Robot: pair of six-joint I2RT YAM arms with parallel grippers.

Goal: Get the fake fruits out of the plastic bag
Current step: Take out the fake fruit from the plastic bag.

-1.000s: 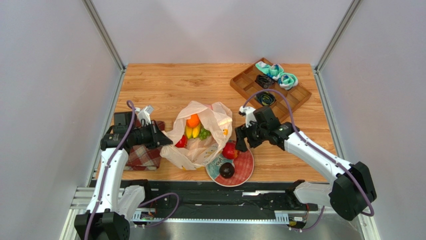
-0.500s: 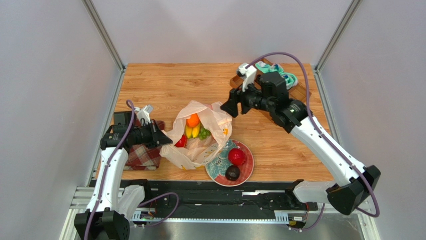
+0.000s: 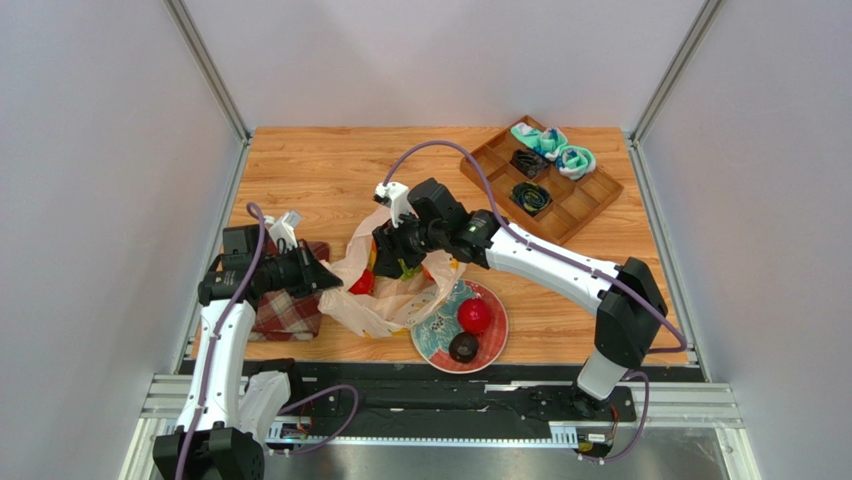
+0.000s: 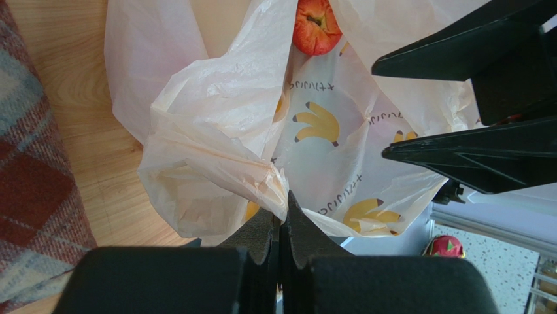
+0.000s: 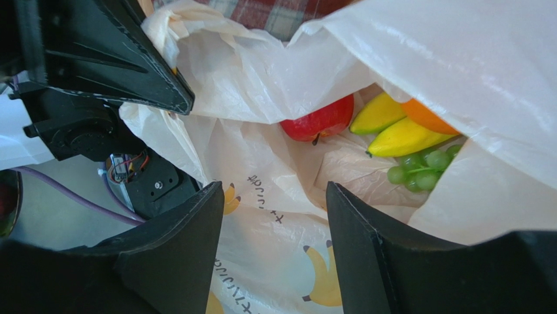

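On wooden table (image 3: 320,170) | plastic bag (image 3: 383,305) mid | pale walls (image 3: 430,60) around

We note the top external view fixed high above and behind the arm bases, looking steeply down from afar on the whole table (image 3: 300,170). The left wrist view sits just behind the left gripper (image 4: 282,199) and faces along it at the plastic bag (image 4: 216,131), very close. The right wrist view looks past the right gripper (image 5: 274,188) into the bag's mouth, equally close. All three views share the bag. Both wrist views share one red fruit (image 5: 320,120), and each catches the other arm's gripper.
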